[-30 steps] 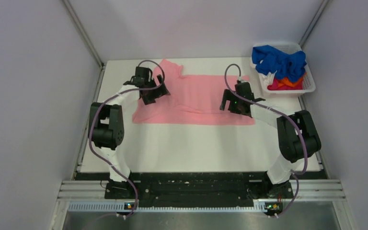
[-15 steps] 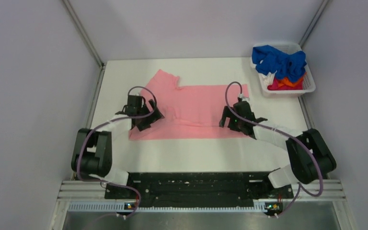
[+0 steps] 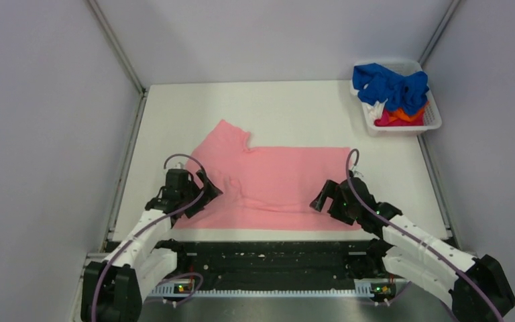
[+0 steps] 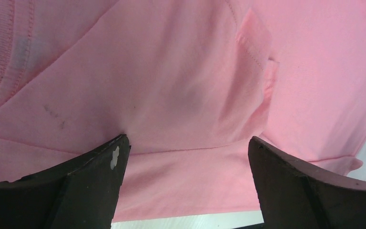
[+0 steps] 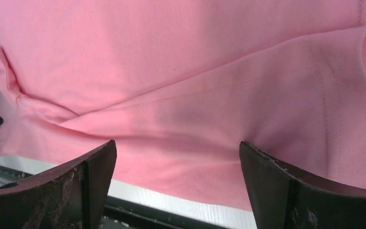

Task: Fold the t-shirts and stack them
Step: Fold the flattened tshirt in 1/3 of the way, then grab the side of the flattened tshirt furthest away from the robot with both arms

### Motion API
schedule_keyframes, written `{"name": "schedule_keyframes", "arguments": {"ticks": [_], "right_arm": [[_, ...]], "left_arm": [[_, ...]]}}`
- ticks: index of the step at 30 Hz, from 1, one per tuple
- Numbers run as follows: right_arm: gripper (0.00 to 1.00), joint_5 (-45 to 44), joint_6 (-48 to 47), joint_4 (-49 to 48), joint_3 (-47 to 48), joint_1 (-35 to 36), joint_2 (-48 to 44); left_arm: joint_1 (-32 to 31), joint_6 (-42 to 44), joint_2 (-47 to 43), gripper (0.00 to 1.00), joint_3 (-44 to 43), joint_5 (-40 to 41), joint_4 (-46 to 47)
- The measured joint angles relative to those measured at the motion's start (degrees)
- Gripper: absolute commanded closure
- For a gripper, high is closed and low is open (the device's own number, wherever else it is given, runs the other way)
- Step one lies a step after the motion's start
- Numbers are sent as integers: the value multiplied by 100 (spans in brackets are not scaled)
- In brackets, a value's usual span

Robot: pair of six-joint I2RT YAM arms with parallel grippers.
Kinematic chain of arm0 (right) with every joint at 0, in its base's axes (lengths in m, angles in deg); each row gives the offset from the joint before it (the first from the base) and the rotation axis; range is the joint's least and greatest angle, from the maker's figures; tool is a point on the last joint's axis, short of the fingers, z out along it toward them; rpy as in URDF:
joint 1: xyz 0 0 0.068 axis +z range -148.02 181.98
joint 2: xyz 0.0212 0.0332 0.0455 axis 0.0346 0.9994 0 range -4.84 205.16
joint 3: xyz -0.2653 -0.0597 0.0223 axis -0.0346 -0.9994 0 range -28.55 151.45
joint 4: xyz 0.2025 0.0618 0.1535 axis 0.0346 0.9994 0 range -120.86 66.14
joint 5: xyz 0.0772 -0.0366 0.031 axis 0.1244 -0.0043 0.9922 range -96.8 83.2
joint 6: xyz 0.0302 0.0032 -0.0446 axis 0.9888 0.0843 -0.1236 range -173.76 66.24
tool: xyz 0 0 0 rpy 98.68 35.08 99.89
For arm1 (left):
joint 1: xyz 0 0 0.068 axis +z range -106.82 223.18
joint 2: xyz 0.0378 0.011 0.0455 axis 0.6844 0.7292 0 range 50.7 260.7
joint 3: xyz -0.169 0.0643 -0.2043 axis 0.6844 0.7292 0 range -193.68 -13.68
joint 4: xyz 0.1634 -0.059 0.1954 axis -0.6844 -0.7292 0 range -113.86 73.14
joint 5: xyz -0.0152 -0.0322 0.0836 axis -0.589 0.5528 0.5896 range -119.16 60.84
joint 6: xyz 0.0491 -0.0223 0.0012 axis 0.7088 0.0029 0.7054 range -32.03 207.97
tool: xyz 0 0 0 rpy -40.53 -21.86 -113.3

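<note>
I have the salmon-pink t-shirt (image 3: 275, 188) lying flat along the near edge of the table (image 3: 275, 107). It is soft matte knit, roughly rectangular, with its long axis running left to right. One sleeve juts far-left and a few creases show. The left gripper (image 3: 204, 191) and right gripper (image 3: 322, 199) are spread wide, tips on the cloth, clamping nothing. Crumpled shirts (image 3: 389, 87) fill the white basket (image 3: 402, 129) far right.
</note>
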Motion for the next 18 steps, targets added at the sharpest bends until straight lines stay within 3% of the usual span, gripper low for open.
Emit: {"name": "schedule_keyframes", "arguments": {"ticks": [6, 11, 14, 18], "right_arm": [[1, 94, 7, 752, 46, 17, -708], [1, -284, -354, 1003, 800, 20, -728], [1, -767, -577, 997, 1440, -7, -494], [1, -968, -946, 822, 2264, -553, 297]], "left_arm": [[-17, -22, -522, 1, -116, 221, -994], [-15, 31, -417, 1, -1130, 337, -1462], [-17, 146, 107, 1, -2024, 522, -1447], [-20, 468, 1818, 1, -3888, 710, -1596]]}}
